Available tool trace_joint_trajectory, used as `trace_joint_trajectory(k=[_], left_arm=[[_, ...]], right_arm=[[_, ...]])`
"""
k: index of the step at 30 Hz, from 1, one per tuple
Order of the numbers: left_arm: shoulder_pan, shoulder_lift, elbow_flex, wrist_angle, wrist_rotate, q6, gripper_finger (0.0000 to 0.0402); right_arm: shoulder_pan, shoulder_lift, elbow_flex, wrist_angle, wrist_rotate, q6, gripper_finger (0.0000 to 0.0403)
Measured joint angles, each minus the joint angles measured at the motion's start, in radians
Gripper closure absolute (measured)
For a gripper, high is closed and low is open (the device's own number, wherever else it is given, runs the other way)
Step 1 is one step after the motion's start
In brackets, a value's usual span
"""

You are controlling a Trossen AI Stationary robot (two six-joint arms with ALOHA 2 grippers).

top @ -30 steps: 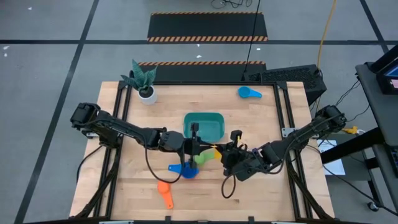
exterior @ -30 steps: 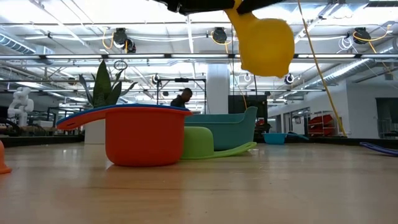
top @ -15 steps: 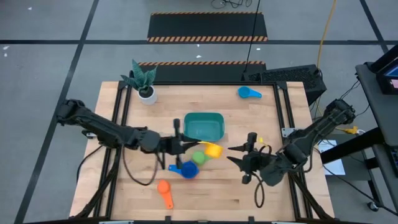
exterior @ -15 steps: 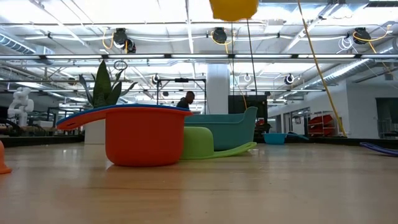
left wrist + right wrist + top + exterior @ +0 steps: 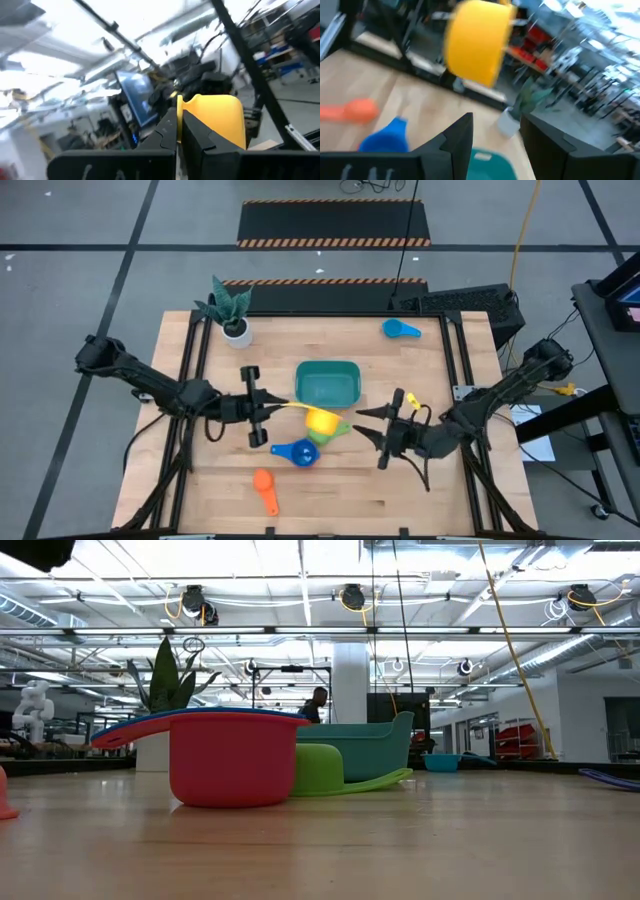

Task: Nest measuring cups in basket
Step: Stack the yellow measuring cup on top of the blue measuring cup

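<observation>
Holding the yellow plastic measuring cup (image 5: 321, 420) by its flat handle, the left gripper (image 5: 268, 407) has its fingers pinched tight on it. The cup hangs in the air at about 7 o'clock from the teal plastic basket (image 5: 327, 382). At 3 o'clock from the cup, the right gripper (image 5: 376, 426) has its fingers wide apart, holding nothing. On the wooden table (image 5: 420, 375), the dark blue cup (image 5: 298, 452) and green cup (image 5: 333, 434) lie just below.
</observation>
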Motion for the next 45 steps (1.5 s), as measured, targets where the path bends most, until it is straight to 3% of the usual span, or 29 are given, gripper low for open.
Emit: trace_joint_trajectory(k=[2, 7, 14, 24, 37, 40, 45], left_arm=[[0.004, 0.0, -0.004, 0.012, 0.042, 0.002, 0.0395], [0.014, 0.015, -0.004, 0.043, 0.081, -0.012, 0.0395], [0.015, 0.094, 0.012, 0.129, 0.084, 0.0, 0.0395], [0.012, 0.183, 0.083, 0.174, 0.079, 0.025, 0.0395], [0.011, 0.185, 0.085, 0.163, 0.077, 0.021, 0.0396], [0.011, 0.185, 0.085, 0.162, 0.077, 0.021, 0.0395], [0.008, 0.185, 0.083, 0.148, 0.076, 0.06, 0.0338]], right_arm=[[-0.02, -0.001, -0.055, 0.168, -0.043, -0.045, 0.0243], [-0.091, 0.01, -0.176, 0.488, -0.351, -0.038, 0.0243], [-0.113, 0.013, -0.187, 0.551, -0.472, -0.024, 0.025], [-0.113, 0.012, -0.187, 0.55, -0.468, 0.009, 0.0293], [-0.115, 0.013, -0.187, 0.557, -0.463, 0.015, 0.0394], [-0.115, 0.012, -0.187, 0.558, -0.461, 0.013, 0.0395], [-0.103, 0.009, -0.187, 0.554, -0.354, -0.041, 0.04]])
